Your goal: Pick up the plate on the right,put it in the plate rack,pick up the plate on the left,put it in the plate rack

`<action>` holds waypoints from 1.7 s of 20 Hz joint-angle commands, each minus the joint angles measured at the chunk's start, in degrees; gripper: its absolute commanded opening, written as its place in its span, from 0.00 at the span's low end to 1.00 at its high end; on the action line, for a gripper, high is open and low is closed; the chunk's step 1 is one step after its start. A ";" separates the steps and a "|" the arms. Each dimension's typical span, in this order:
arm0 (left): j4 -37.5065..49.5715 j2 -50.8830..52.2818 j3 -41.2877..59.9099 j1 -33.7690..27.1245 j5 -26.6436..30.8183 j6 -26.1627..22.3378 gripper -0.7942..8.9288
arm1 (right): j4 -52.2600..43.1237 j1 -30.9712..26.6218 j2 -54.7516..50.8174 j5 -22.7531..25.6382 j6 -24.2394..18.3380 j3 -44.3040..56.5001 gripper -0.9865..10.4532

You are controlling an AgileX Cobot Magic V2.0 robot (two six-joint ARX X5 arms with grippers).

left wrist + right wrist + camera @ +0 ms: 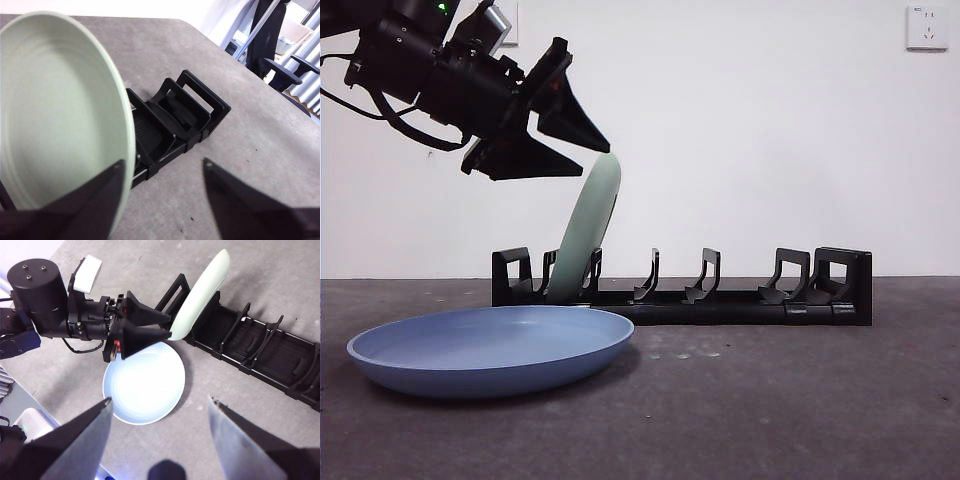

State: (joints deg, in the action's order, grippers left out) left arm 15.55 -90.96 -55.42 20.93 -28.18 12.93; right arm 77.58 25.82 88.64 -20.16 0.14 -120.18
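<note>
A pale green plate [585, 235] stands on edge, leaning, in a slot near the left end of the black plate rack [720, 305]. My left gripper [595, 160] is open at the plate's top rim. In the left wrist view the green plate [60, 110] lies beside one jaw, and the gap between the jaws [164, 162] holds nothing. A blue plate [490, 350] lies flat on the table in front of the rack's left end. My right gripper [159, 399] hangs open high above the blue plate [145, 385], holding nothing.
The rack's other slots [270, 355] run on past the green plate. The table is dark grey. A white wall with a socket [927, 27] is behind it. An office chair [280, 70] stands beyond the table's edge.
</note>
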 commanded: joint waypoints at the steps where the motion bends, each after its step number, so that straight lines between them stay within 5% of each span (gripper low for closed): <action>1: 0.81 0.81 0.11 -0.11 -0.50 -0.50 0.41 | 1.46 0.09 -0.04 -0.20 -0.63 0.48 0.37; 9: -7.76 15.04 0.11 -0.11 -0.74 -4.04 0.41 | 1.46 0.09 -0.02 0.35 -0.79 0.48 0.37; 16: -39.91 38.21 0.11 -0.07 2.99 -34.34 0.41 | 1.31 0.11 2.43 1.07 -0.81 2.64 0.37; 20: -53.81 45.16 0.11 0.09 6.47 -42.58 0.41 | -5.03 1.64 3.26 1.05 0.09 12.13 0.37; 27: -62.27 48.54 0.11 0.17 10.40 -45.00 0.41 | -27.47 8.24 6.21 3.21 8.04 33.97 0.37; 34: -63.41 48.63 0.11 2.84 12.72 -46.49 0.41 | -32.52 11.78 18.93 7.23 10.91 35.71 0.37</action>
State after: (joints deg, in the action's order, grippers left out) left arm -47.75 -42.50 -55.42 23.57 -15.64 -32.73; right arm 45.21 37.50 106.83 -13.23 9.98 -84.99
